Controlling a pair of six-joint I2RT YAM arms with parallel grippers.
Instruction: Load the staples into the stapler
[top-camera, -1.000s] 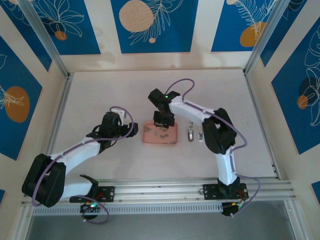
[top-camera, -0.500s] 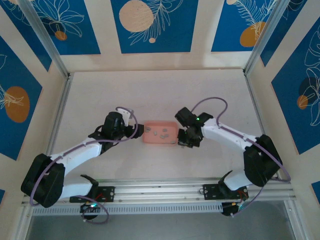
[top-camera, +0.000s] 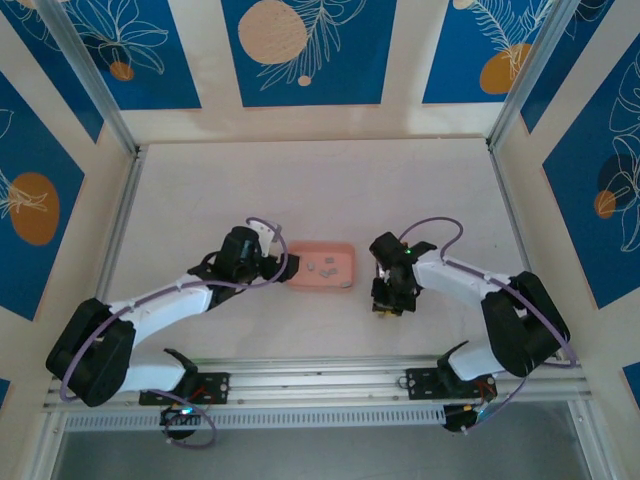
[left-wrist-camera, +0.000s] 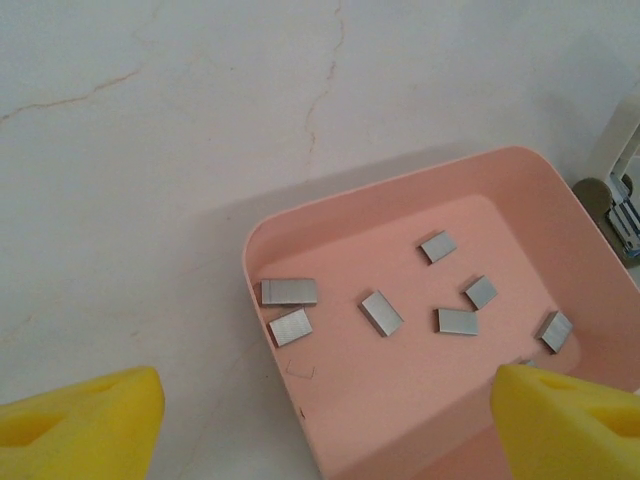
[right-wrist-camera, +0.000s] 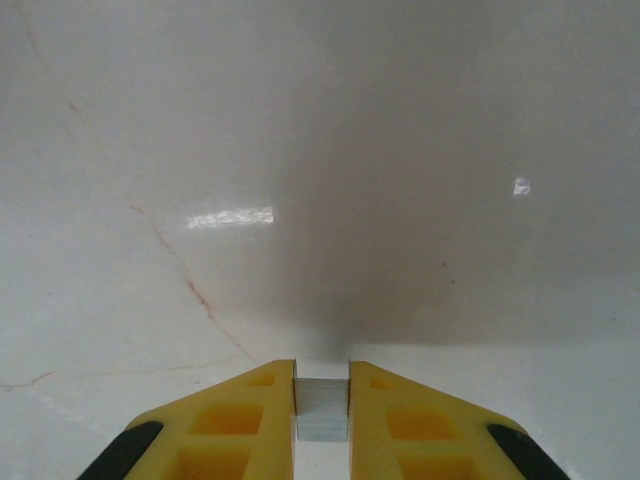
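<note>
We see a glossy, smooth bench (right-wrist-camera: 400, 150) veined like marble, a smooth matt pink plastic tray (left-wrist-camera: 350, 210), dull grey metal staples (left-wrist-camera: 381, 312), and matt yellow plastic jaws.

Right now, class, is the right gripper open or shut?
Shut: the right gripper pinches a grey staple strip between its yellow fingers.

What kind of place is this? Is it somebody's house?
Probably a robot test booth, not a house: the left arm and right arm are bolted to a metal rail beside a pale table, walled by blue patterned panels.
</note>
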